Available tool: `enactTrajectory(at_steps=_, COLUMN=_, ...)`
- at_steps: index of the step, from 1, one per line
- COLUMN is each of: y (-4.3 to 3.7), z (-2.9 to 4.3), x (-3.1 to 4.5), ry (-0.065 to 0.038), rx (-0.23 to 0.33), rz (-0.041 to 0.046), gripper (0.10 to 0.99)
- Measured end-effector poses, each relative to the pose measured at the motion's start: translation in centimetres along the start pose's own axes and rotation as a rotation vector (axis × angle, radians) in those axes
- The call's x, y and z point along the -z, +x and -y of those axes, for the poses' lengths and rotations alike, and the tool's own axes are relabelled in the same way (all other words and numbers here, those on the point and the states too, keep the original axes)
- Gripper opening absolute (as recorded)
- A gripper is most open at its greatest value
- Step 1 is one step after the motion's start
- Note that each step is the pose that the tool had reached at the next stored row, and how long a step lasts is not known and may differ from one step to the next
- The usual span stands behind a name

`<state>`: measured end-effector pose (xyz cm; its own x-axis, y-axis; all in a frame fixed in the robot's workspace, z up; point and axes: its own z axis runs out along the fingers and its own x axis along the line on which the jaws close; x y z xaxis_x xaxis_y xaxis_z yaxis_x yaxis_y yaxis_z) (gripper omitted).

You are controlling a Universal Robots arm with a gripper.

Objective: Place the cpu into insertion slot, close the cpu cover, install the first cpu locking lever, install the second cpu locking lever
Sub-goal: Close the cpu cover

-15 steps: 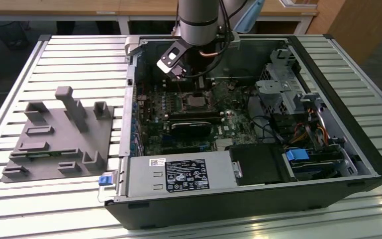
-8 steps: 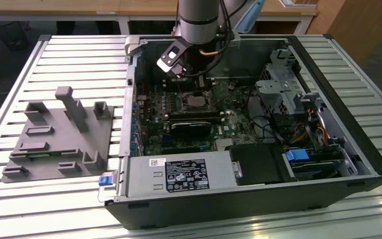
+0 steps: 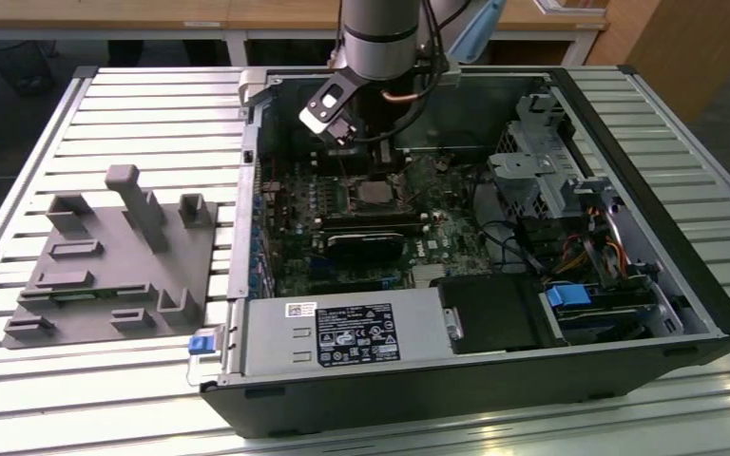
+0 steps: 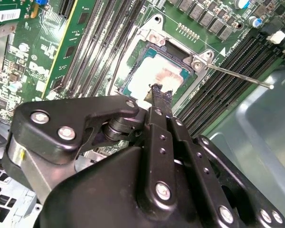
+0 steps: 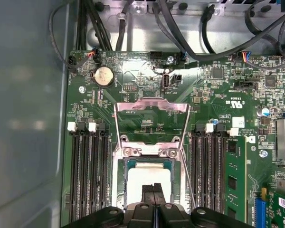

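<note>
- Cpu, pale silvery square chip (image 5: pixel 145 173), lies in the dark-rimmed square insertion slot (image 5: pixel 125 183).
- Black gripper (image 5: pixel 153 187), jaws closed on nothing, hangs over it; seating likely wants light, level pressure.

exterior view: looks steeply down on the whole computer case (image 3: pixel 467 385); both wrist views: sit close over the same insertion slot (image 4: pixel 135 71) (image 5: pixel 128 166).

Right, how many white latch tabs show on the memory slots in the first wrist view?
4 white tabs: two on one side of the insertion slot, two on the other; the hand may hide more.
</note>
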<state>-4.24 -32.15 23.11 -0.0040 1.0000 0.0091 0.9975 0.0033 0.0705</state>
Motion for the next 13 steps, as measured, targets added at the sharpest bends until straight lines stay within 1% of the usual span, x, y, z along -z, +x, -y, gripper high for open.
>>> enactTrajectory(at_steps=4, y=0.01, z=-0.05, x=0.69, ry=0.0, rx=0.0, rz=-0.0002, gripper=0.106)
enactTrajectory(at_steps=9, y=0.02, z=-0.14, x=1.93, ry=0.001, rx=0.0, rz=0.0, gripper=0.106)
enactTrajectory(at_steps=11, y=0.0, z=-0.15, x=2.14, ry=0.0, rx=0.0, rz=-0.0001, gripper=0.106)
enactTrajectory(at_steps=13, y=-0.13, z=-0.15, x=2.14, ry=0.0, rx=0.0, rz=-0.0002, gripper=0.106)
